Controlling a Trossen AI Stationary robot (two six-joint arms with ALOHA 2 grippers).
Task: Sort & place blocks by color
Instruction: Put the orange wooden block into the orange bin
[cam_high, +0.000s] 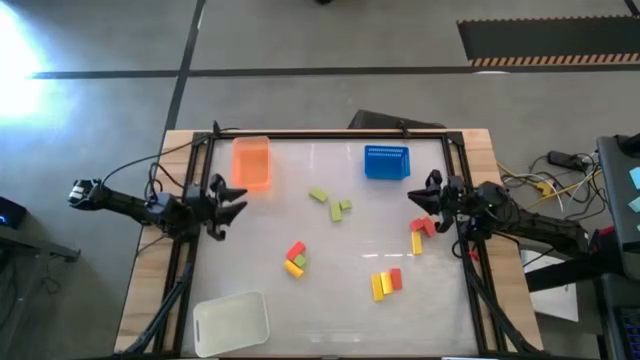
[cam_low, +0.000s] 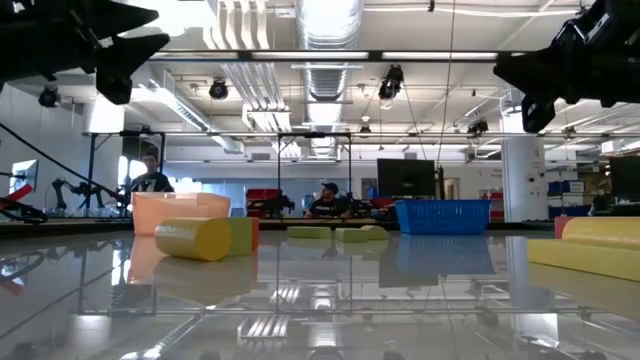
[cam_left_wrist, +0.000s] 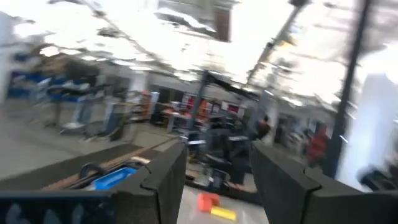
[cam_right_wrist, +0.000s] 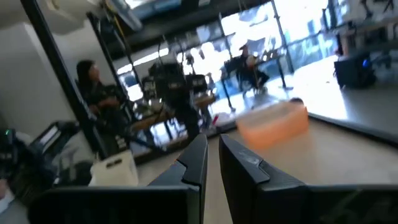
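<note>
Brightly lit throughout, from ceiling fixtures seen in the low view. Strong white glare on the floor at 10 o'clock of the overhead picture. Glossy surface mirroring ceiling lights and trays in the low view. Nearest blocks there soft, out of focus. Heavy motion blur across the left wrist view, overhead lights smeared and blown out. Milder blur in the right wrist view, windows at 1 o'clock overexposed.

Overhead looks down; low camera level; both share orange tray.
</note>
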